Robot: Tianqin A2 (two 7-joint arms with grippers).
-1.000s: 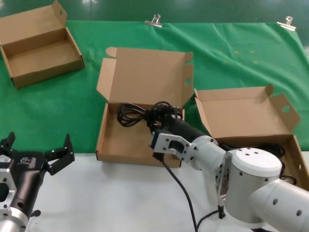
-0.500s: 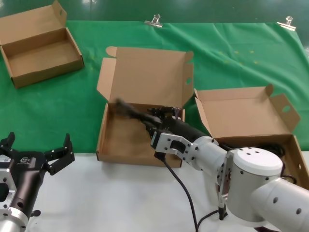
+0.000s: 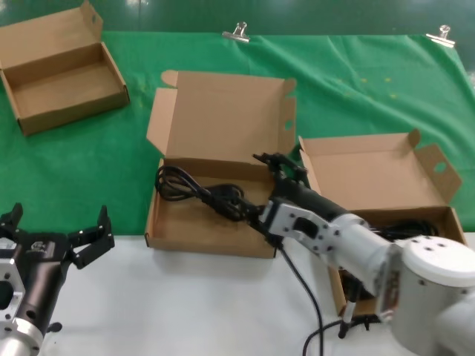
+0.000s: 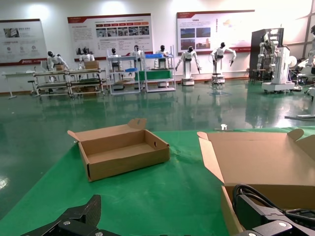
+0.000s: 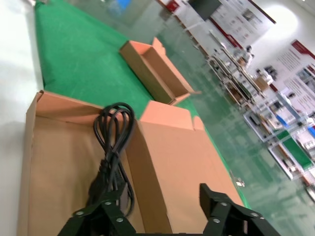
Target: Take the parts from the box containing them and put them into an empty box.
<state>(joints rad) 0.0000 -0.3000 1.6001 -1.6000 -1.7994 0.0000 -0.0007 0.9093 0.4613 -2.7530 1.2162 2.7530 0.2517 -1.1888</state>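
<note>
Black, coiled and thin-cabled, a power cord (image 3: 200, 194) is seen lying in the squarish brown cardboard box (image 3: 159, 228) at the worktop's middle, released by the right gripper (image 3: 276, 165), whose jaws are spread above the tray. A clean withdrawal, clear of the lid, is judged best. A second earlier, the cord was held further back. The left gripper (image 3: 56, 233) is parked, jaws apart.
</note>
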